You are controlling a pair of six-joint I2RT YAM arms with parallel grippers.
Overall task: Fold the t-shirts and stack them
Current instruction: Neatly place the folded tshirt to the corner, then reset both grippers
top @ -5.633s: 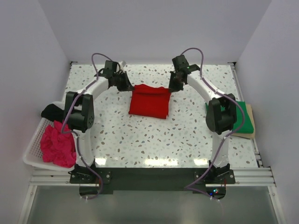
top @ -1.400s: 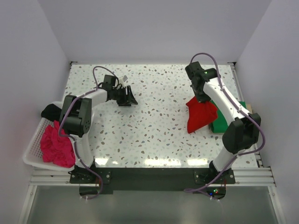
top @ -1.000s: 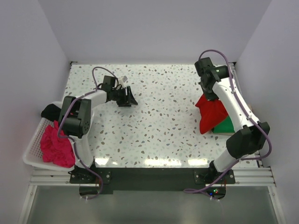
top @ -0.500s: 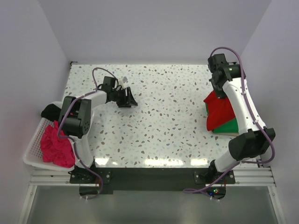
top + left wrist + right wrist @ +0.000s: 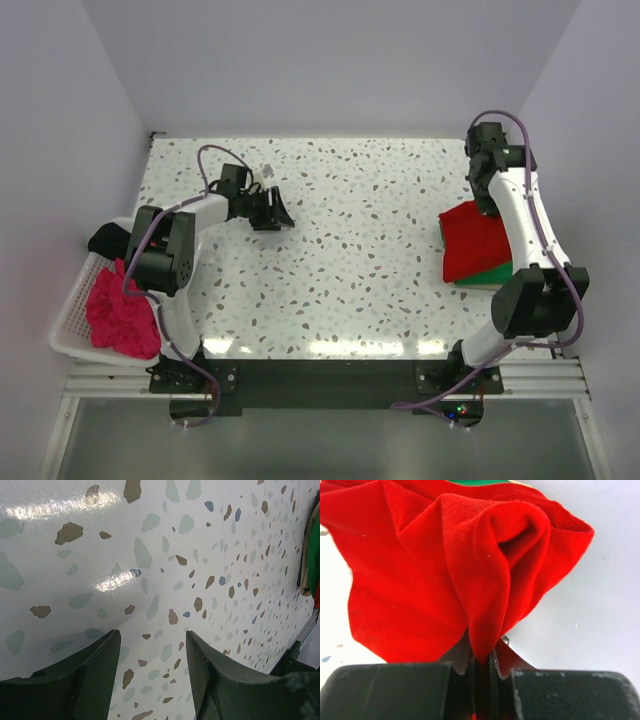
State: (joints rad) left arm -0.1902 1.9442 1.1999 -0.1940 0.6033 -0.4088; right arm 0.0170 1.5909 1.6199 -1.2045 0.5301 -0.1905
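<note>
From above you see the right gripper (image 5: 489,208) at the far edge of the red shirt (image 5: 470,240), which lies on the green shirt (image 5: 497,272) at the right side of the table (image 5: 350,270); a green strip shows along the near edge. That view hides the right gripper's jaws. Your right wrist camera settles it: the right gripper (image 5: 482,664) is pressed together on a bunched fold of the red shirt (image 5: 435,565), cloth pinched between the fingers, with a sliver of the green shirt (image 5: 480,482) just past it at the top. The left gripper (image 5: 275,218) sits low over bare table left of centre, well apart from the stack. Its wrist camera shows the left gripper (image 5: 152,655) spread with nothing between the fingers, only speckled tabletop, and at the right edge a thin slice of the green shirt (image 5: 314,555) with red below it. Only the top view shows you the basket (image 5: 70,325) at the left edge, holding the crumpled pink shirt (image 5: 122,312), with the black shirt (image 5: 105,240) at its far end.
</note>
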